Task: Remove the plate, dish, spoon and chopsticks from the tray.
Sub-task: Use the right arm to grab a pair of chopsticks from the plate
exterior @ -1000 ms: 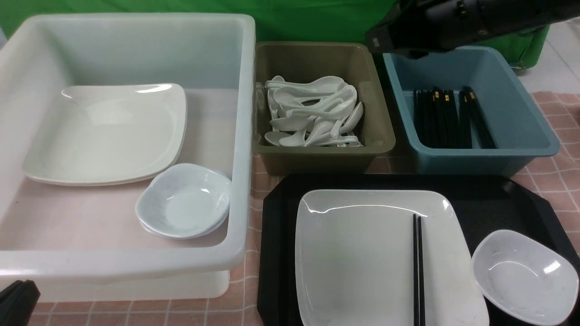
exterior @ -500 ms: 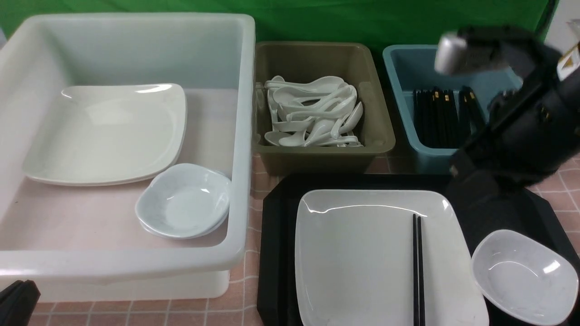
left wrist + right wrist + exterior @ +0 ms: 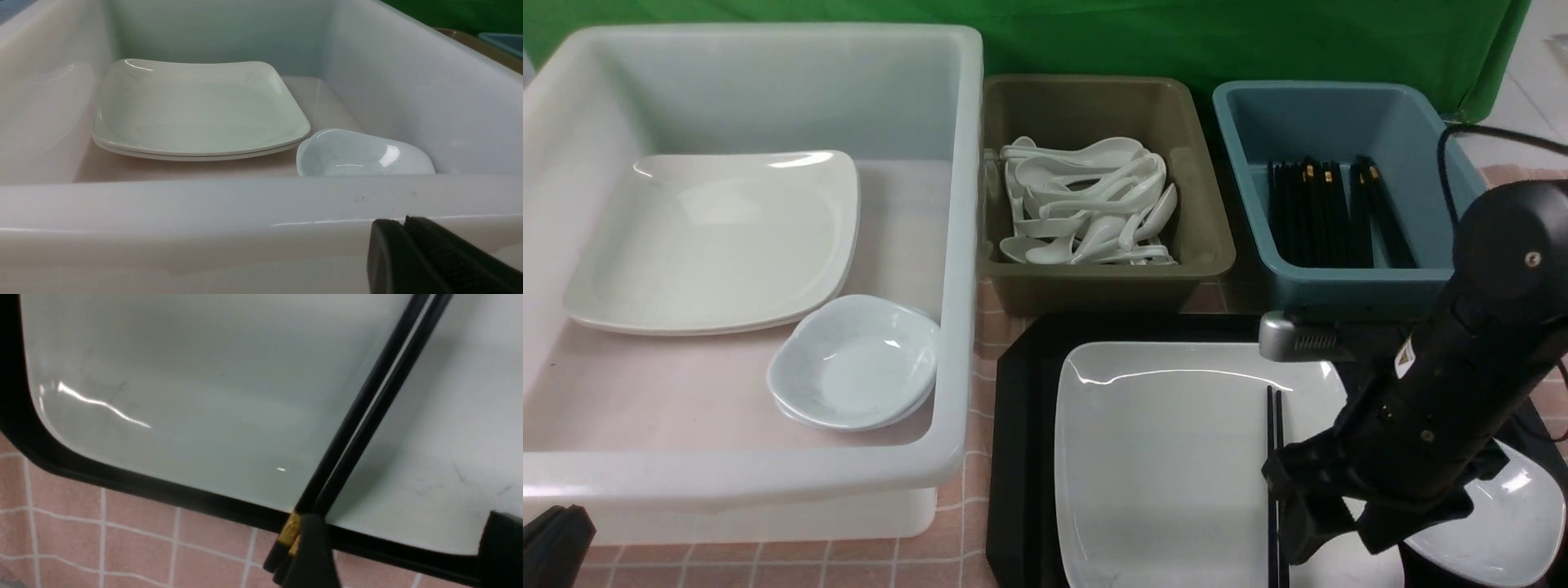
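The large white plate (image 3: 1168, 457) (image 3: 204, 396) lies on the black tray (image 3: 1021, 425) (image 3: 163, 490). The black chopsticks (image 3: 1274, 425) (image 3: 367, 408) rest side by side on the plate's right half, their gold-banded ends over its near rim. My right gripper (image 3: 1339, 531) (image 3: 404, 547) hangs open low over that rim, one finger right beside the gold ends, nothing gripped. The arm partly covers the small dish (image 3: 1511, 523) on the tray's right. No spoon shows on the tray. My left gripper (image 3: 404, 222) (image 3: 560, 523) is shut and empty in front of the white tub's near wall.
The big white tub (image 3: 964, 245) (image 3: 245, 204) on the left holds stacked square plates (image 3: 719, 237) and small dishes (image 3: 858, 363). At the back, an olive tub (image 3: 1209, 245) holds several white soup spoons and a blue tub (image 3: 1462, 269) holds several black chopsticks.
My right arm swung from above the back tubs down onto the tray's near right, over the chopsticks, and its jaws opened. The left arm stayed put.
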Motion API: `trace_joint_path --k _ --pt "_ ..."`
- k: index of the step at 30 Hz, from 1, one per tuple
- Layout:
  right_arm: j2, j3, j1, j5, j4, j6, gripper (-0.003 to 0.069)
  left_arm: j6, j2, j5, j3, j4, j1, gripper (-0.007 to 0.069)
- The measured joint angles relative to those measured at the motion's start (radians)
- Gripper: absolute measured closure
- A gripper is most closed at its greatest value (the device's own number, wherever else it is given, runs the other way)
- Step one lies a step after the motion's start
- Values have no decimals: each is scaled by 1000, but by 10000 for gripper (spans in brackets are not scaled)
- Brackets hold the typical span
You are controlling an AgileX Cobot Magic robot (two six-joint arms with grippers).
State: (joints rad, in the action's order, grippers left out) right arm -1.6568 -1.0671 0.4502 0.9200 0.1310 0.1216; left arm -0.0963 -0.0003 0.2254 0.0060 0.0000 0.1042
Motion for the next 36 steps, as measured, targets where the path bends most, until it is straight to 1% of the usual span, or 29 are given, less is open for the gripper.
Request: trace_joint_path --k 3,7,12,16,19,21,22,24,27,30,36 --pt "-48 0 34 -11 -1 14 94 -1 0 0 0 0 0 604" --pt "-114 0 69 -42 -8 71 93 -1 0 1 0 5 0 604" --pt "-165 1 74 -99 -14 108 93 -1 0 1 0 5 0 604" --pt "-170 1 74 -132 -20 110 93 -1 0 1 0 5 0 604" --pt "-170 1 74 -137 -24 110 110 -1 0 1 0 5 0 604" --pt "-170 1 74 -139 -25 110 169 -1 0 1 0 5 0 604" --pt "-170 1 74 -139 -25 110 176 -1 0 1 0 5 0 604" --pt "-171 1 74 -140 -27 112 283 -1 0 1 0 0 0 604" --pt "-177 1 74 -140 -28 111 386 -1 0 1 0 5 0 604" --pt "-177 1 74 -140 -35 111 426 -1 0 1 0 5 0 604" --pt "-177 1 74 -136 -46 109 480 -1 0 1 0 0 0 604"
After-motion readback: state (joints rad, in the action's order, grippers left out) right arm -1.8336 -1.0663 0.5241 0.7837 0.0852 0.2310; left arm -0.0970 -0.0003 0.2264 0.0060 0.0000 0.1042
